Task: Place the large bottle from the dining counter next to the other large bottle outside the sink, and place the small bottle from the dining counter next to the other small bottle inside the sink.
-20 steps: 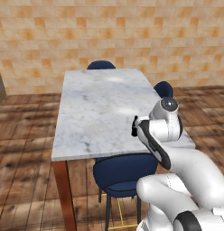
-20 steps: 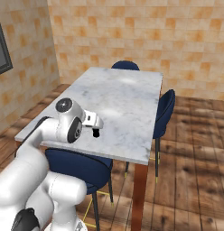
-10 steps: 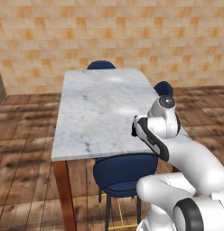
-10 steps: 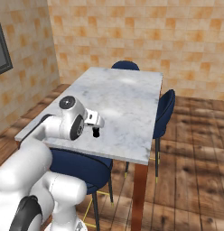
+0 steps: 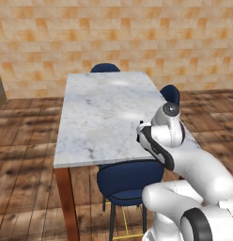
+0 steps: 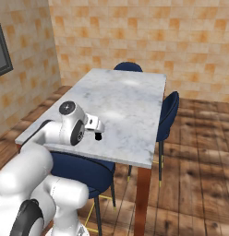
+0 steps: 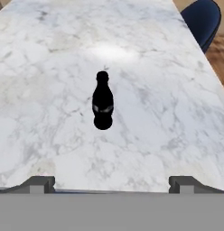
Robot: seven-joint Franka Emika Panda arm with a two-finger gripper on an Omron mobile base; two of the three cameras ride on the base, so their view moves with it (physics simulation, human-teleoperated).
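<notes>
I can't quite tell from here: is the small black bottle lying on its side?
No, the small black bottle stands upright on the white marble counter, cap up.

The small bottle (image 7: pixel 103 103) is standing upright on the dining counter (image 7: pixel 154 113), mid-frame ahead of my fingertips (image 7: pixel 39 184). A chair (image 7: pixel 203 18) is sitting upper right; another (image 5: pixel 130 181), probably tucked underneath, is showing lower centre.
</notes>
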